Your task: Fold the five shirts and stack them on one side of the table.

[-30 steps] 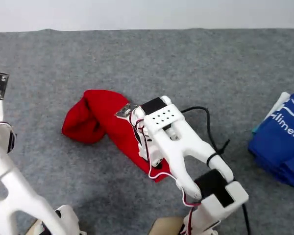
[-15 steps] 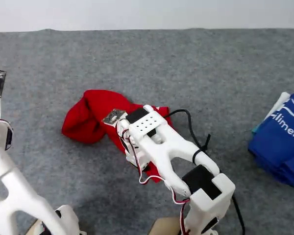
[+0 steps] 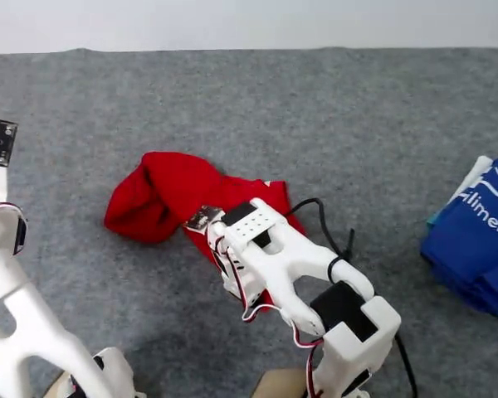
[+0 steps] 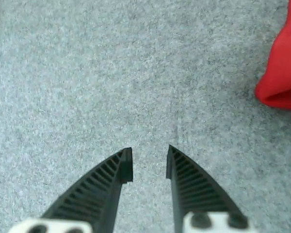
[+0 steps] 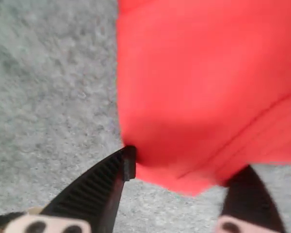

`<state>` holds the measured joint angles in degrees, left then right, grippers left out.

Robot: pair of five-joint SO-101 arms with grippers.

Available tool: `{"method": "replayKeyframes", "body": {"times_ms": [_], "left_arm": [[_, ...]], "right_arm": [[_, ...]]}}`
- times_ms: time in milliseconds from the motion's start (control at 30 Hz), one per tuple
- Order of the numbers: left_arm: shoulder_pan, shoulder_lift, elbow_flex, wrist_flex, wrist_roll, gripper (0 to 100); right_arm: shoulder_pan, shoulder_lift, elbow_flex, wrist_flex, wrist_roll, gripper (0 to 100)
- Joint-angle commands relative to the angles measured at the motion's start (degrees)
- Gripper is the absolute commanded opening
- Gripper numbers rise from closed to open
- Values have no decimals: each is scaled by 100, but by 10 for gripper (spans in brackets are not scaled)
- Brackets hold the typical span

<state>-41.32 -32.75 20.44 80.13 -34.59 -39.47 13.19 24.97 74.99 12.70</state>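
Observation:
A crumpled red shirt (image 3: 162, 199) lies on the grey table, left of centre. My right arm (image 3: 261, 245) reaches over its near-right part from the front. In the right wrist view my right gripper (image 5: 184, 177) is open, with the edge of the red shirt (image 5: 208, 87) lying between its two fingers; one fingertip (image 5: 127, 162) touches the cloth's border. My left gripper (image 4: 148, 162) hovers open over bare grey cloth, empty, with a lobe of the red shirt (image 4: 283, 77) off to one side. The left arm (image 3: 12, 315) stands at the table's front left.
A stack of folded blue shirts (image 3: 477, 245) sits at the right edge of the table. The grey table cover (image 3: 315, 108) stretches bare behind the red shirt. A black cable (image 3: 324, 220) trails from my right arm.
My right arm has shifted left and then nearer the front edge over the red shirt, uncovering the shirt's far-right corner. The left arm has barely moved.

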Motion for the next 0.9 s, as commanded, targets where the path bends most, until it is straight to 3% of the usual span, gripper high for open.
{"method": "replayKeyframes", "body": {"times_ms": [0,100,333,533,867], "left_arm": [[35,-193,-48,-123,18,119],[35,-193,-48,-114,18,119],[18,-202,-57,-88,18,119],[18,-202,-66,9,18,119],[-9,-202,-66,114,35,116]], "right_arm": [[-13,13,62,-119,-18,125],[-13,-40,53,-110,-18,65],[-13,-567,35,57,0,60],[-13,-1525,35,681,571,7],[13,-3398,18,1569,1099,10]]}}
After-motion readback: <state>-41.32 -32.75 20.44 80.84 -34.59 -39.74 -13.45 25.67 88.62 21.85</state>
